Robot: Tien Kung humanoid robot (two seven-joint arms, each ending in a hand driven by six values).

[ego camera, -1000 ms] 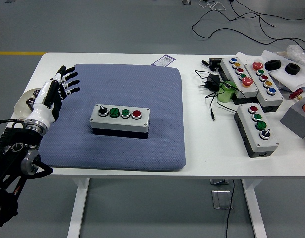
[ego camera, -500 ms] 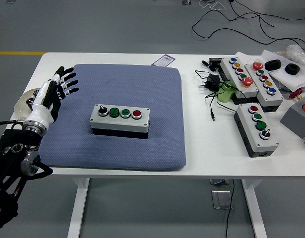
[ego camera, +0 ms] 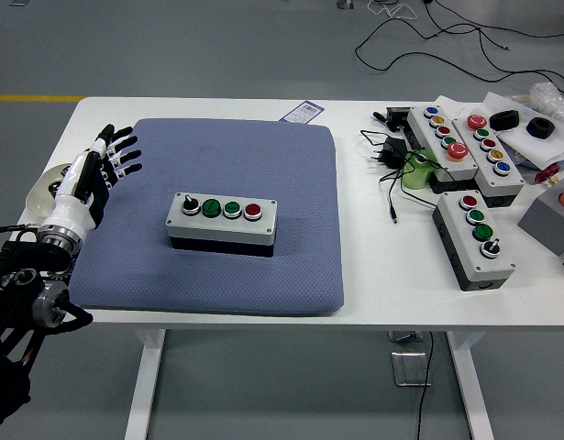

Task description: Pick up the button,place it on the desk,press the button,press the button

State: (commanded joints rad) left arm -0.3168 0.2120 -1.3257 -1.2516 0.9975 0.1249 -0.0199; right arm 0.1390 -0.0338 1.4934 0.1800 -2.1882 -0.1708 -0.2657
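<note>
A grey button box lies in the middle of the blue-grey pad. It carries a black knob, two green buttons and a red button in a row. My left hand hovers over the pad's left edge, well to the left of the box. Its fingers are spread and hold nothing. My right arm is out of view.
Three more button boxes lie on the table's right side, with black cables and a plug, a green cup and black rings. A grey block sits at the right edge. A round object lies behind my left hand.
My left hand has drawn back a little to the left, away from the button box. Nothing else has moved.
</note>
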